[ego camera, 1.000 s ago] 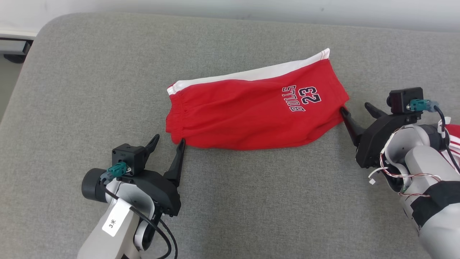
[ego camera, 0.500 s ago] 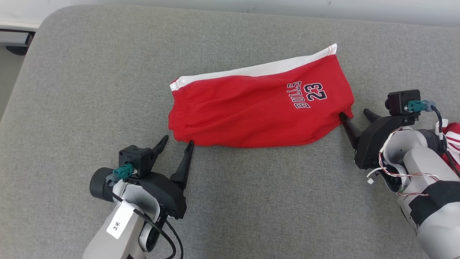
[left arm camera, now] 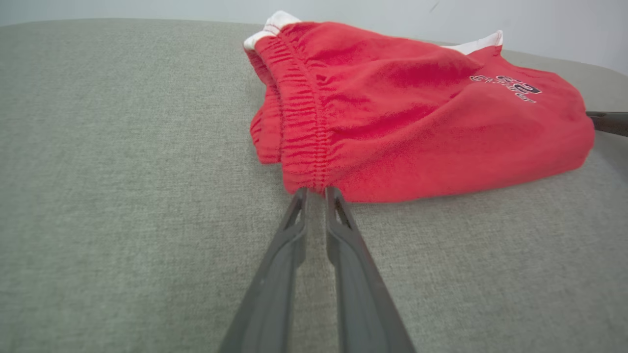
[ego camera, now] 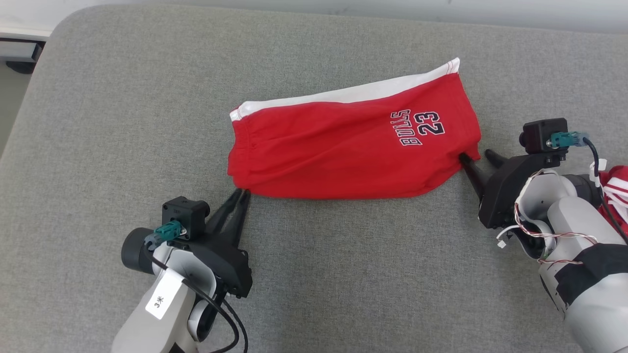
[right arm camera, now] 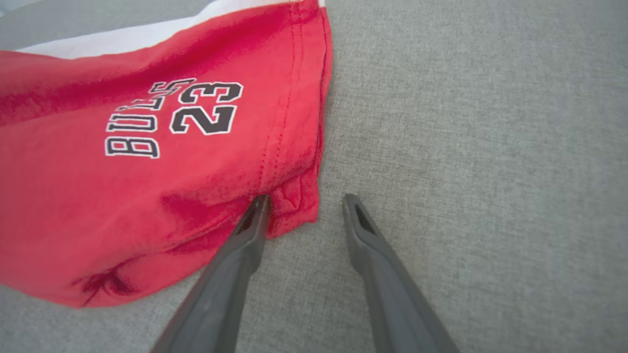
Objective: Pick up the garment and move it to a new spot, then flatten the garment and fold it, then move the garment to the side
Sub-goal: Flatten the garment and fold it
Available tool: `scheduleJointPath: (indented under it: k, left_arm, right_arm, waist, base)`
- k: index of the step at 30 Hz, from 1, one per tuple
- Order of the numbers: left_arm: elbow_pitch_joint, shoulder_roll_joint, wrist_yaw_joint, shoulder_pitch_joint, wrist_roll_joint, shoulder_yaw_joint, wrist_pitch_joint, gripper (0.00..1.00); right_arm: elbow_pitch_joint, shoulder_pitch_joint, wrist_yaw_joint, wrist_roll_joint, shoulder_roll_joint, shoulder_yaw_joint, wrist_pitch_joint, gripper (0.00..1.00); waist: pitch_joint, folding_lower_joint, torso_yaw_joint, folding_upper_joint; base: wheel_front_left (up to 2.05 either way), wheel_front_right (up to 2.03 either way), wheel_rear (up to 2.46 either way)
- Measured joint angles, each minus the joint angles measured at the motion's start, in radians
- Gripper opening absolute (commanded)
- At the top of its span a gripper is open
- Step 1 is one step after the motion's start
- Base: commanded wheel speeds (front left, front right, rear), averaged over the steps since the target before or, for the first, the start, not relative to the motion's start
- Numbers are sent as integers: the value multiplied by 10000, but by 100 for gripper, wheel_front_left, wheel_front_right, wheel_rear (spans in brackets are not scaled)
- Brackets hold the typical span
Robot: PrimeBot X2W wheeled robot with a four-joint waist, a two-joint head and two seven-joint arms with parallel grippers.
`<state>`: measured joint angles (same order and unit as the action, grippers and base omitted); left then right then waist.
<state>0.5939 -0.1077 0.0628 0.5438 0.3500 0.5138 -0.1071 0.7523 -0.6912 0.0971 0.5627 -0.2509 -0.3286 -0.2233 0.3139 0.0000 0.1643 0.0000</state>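
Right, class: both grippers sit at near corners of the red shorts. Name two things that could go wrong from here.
1. The left gripper stands nearly closed with just its tips at the waistband corner of the shorts; so shallow a bite may slip on lifting.
2. The right gripper is open, one finger at the hem corner, the other on bare cushion; closing there might catch one layer or miss, leaving the shorts lopsided.

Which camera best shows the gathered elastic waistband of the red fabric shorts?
The left wrist view: the gathered elastic waistband is close and sharp, reaching the left gripper. The head view shows it small, at the red fabric shorts' left end. The right wrist view faces their printed hem.
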Motion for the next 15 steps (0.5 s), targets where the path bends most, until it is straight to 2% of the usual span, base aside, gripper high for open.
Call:
scheduleJointPath:
  k: [2, 3, 4, 15]
  left_arm:
    - [58, 2, 8, 2, 12, 35, 8, 0]
    - [86, 2, 50, 3, 12, 42, 8, 0]
    - [123, 0, 84, 4, 13, 44, 8, 0]
    - [382, -96, 265, 5, 107, 105, -96, 0]
  right_arm:
    - [46, -8, 13, 0, 0, -48, -123, 25]
    - [59, -8, 33, 2, 6, -75, -157, 11]
    - [84, -8, 88, 6, 23, -102, -199, 1]
    - [23, 321, 178, 579, 94, 35, -228, 0]
  waist:
    - [3, 0, -5, 0]
    - [2, 0, -8, 0]
    - [-4, 0, -12, 0]
    - [-420, 0, -132, 0]
  base:
    - [0, 0, 0]
    - [0, 0, 0]
    - [0, 0, 0]
    - [0, 0, 0]
